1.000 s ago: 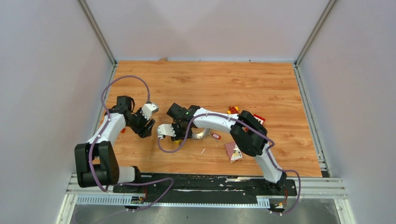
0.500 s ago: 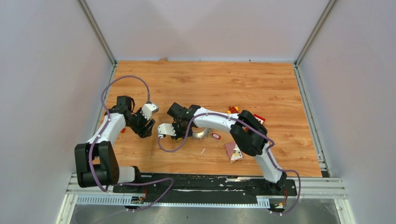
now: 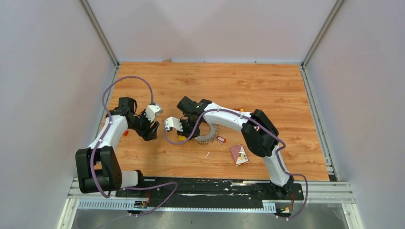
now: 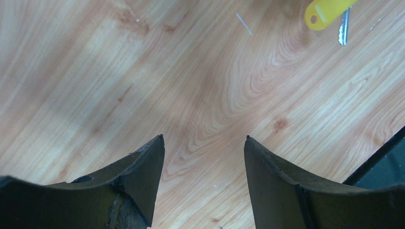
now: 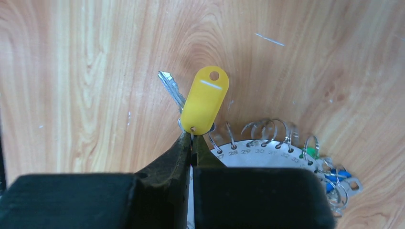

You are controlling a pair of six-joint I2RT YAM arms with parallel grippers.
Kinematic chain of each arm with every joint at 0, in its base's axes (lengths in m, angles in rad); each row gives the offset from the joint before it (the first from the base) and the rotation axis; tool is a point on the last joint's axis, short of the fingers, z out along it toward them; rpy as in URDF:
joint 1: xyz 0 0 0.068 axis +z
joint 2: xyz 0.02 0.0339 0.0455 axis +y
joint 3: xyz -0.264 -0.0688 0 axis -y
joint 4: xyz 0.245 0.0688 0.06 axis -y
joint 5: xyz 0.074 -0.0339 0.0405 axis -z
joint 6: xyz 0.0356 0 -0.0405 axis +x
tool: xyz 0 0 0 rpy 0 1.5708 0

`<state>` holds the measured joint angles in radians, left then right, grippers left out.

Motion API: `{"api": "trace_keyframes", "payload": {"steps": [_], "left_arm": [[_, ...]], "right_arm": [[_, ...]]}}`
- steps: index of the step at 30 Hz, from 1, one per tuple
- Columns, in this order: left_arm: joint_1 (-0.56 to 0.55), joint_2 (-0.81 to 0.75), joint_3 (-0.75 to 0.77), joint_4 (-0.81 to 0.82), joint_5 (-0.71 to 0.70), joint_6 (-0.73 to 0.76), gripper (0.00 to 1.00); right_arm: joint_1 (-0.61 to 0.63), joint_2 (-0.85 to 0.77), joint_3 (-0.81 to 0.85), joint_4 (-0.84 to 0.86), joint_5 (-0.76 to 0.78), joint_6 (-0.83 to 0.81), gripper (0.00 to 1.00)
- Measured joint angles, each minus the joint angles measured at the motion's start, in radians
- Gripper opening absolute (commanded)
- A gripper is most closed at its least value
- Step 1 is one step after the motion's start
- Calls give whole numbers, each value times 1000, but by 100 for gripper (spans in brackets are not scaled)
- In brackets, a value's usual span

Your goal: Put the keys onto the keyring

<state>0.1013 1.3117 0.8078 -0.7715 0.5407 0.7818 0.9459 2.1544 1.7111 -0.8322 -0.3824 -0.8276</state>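
Jaws of right gripper (image 5: 192, 140) tight on yellow-tagged key (image 5: 204, 101) beside keyring (image 5: 267, 151); jaws of left gripper (image 4: 204, 137) wide above table (image 4: 95, 71).

Probably a lab: white enclosure walls (image 3: 47, 71), aluminium-framed wooden table (image 3: 215, 81).

**Wooden tabletop (image 3: 267, 90) is carrying keys**

A keyring (image 3: 207, 138) is lying near the middle. A red-tagged key (image 3: 220, 139) is lying just right of it, a yellow-tagged key (image 5: 204, 100) at its left, and a dark-red card (image 3: 239, 154) is sitting nearer the front.
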Motion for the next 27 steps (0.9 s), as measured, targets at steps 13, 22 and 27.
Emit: {"api": "trace_keyframes", "payload": {"steps": [13, 22, 27], "left_arm": [[0, -78, 39, -5, 227, 0, 67], [-68, -178, 71, 56, 426, -56, 62], [-188, -266, -5, 313, 512, -200, 62]], "right_arm": [[-183, -228, -48, 75, -320, 260, 0], [-319, -384, -216, 315, -481, 590, 0], [-372, -437, -306, 470, -541, 774, 0]]}}
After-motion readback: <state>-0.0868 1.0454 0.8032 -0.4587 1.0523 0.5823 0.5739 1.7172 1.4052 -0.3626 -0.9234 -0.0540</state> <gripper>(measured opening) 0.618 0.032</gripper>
